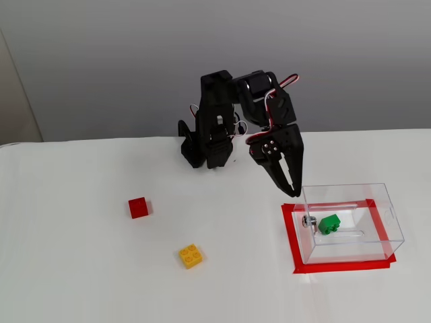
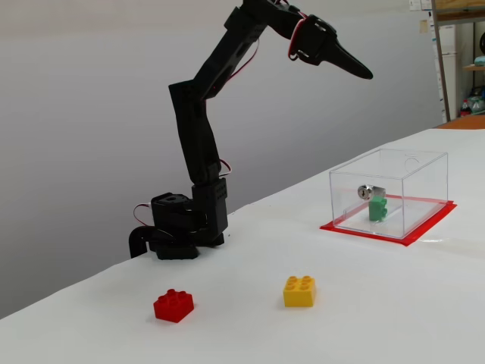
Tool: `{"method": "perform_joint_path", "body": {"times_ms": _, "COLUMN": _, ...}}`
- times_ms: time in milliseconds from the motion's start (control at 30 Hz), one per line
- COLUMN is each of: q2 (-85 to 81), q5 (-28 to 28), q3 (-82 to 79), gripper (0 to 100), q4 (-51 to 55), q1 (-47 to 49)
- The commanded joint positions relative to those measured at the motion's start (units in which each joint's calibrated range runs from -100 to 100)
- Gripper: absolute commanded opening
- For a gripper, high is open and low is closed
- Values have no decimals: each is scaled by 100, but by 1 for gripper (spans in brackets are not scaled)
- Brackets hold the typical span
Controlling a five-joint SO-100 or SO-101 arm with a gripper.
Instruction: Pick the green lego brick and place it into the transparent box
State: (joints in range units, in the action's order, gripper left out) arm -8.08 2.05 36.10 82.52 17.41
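The green lego brick [image 1: 329, 224] lies inside the transparent box [image 1: 350, 194], near its left wall by the small metal fitting [image 1: 310, 221]; it also shows through the box wall in the other fixed view [image 2: 377, 208], inside the box [image 2: 424, 182]. My black gripper [image 1: 291, 190] hangs above the table just left of the box, empty, its fingers together. In the side fixed view the gripper [image 2: 364, 73] is raised well above the box, pointing right.
A yellow studded brick [image 1: 191, 256] and a red brick [image 1: 139, 208] lie on the white table left of the box; both also show in the side fixed view, yellow [image 2: 299, 291] and red [image 2: 173, 305]. Red tape [image 1: 291, 237] frames the box. The arm base [image 2: 178, 227] stands at the back.
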Motion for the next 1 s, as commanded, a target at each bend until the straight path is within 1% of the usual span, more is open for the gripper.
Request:
{"method": "perform_joint_path", "body": {"times_ms": 0, "q2": -385, "q5": -7, "q3": 43, "gripper": 2, "q4": 225, "q1": -488}}
{"method": "perform_joint_path", "body": {"times_ms": 267, "q2": -1131, "q5": -7, "q3": 34, "gripper": 2, "q4": 564, "q1": -1412}}
{"method": "perform_joint_path", "body": {"times_ms": 400, "q2": -1649, "q5": -17, "q3": -527, "gripper": 2, "q4": 538, "q1": -1856}}
{"method": "perform_joint_path", "body": {"times_ms": 567, "q2": -2574, "q5": -23, "q3": -2145, "gripper": 2, "q4": 321, "q1": -2314}}
{"method": "perform_joint_path", "body": {"times_ms": 733, "q2": -3745, "q5": -2, "q3": -4324, "gripper": 2, "q4": -489, "q1": -2640}}
{"method": "perform_joint_path", "body": {"times_ms": 967, "q2": -5119, "q5": 14, "q3": -6856, "gripper": 2, "q4": -1516, "q1": -2647}}
